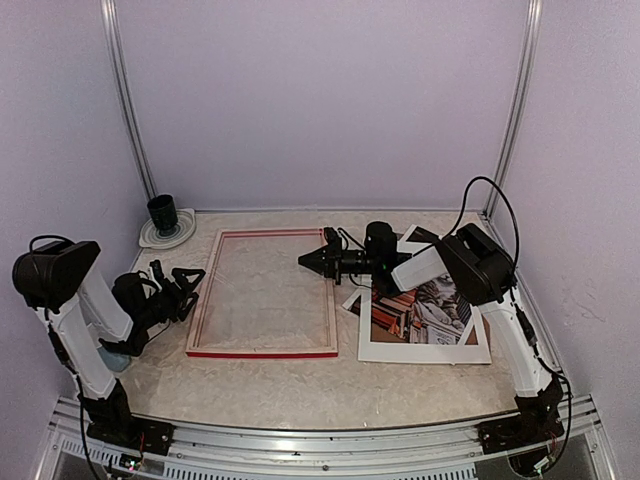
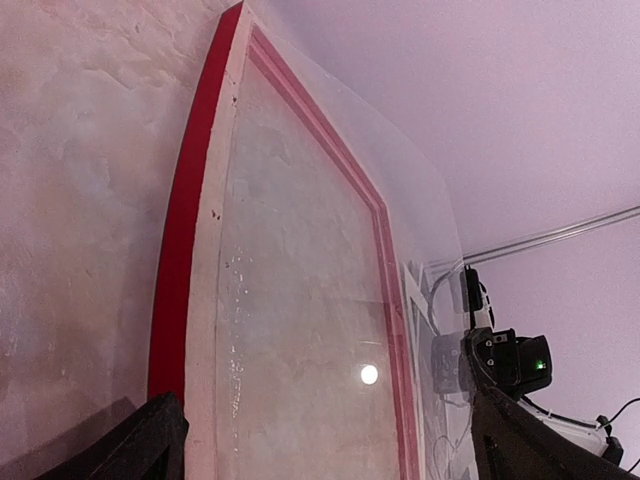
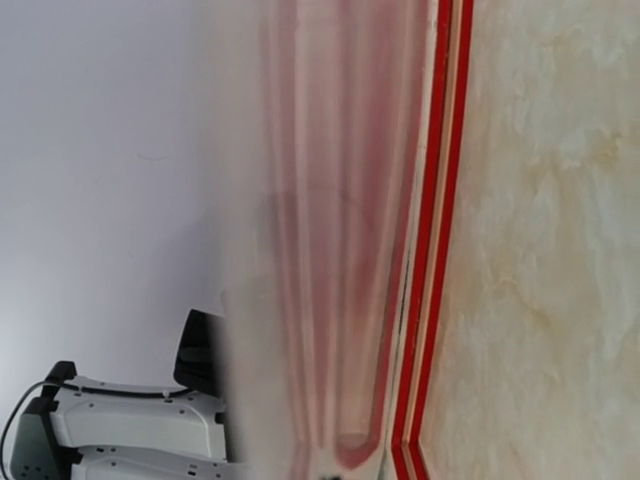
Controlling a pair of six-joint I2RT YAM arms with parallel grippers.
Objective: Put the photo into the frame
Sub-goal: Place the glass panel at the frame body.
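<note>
Photo (image 1: 425, 318): colour print showing reddish and pale book stacks. It lies flat on the table (image 1: 300, 390) to the right of the frame, under a white mat board (image 1: 420, 353), and shows through the board's window. The right arm hides its upper part.
Frame (image 1: 262, 352): large, thin rectangle lying flat at mid-table, well apart from the photo's visible part. Outer and inner edges are red; the upward face is pale wood.
Clear sheet (image 2: 300, 250): thin, glossy and transparent, with one bright light spot reflected on it. It lies over the frame opening, and its right side is tilted up off the frame.
Table surface: mottled cream, stone-like pattern, matte.
Left gripper (image 1: 190, 285): fingers spread wide and holding nothing, just beside the frame's left rail.
Right gripper (image 1: 305, 260): fingertips pressed together on the raised edge of the clear sheet, above the frame's right rail near its far corner.
Top view only: photo, mat board, and a black cup (image 1: 162, 210) on a white dish (image 1: 170, 238) at the back left.
Left wrist view only: small marks on the pale rail of the frame (image 2: 185, 250), and the sheet's curved upper edge against the wall.
Right wrist view only: double red line of the frame (image 3: 440, 250) edge-on, and the clear sheet (image 3: 300, 250) as a blurred pink band.
</note>
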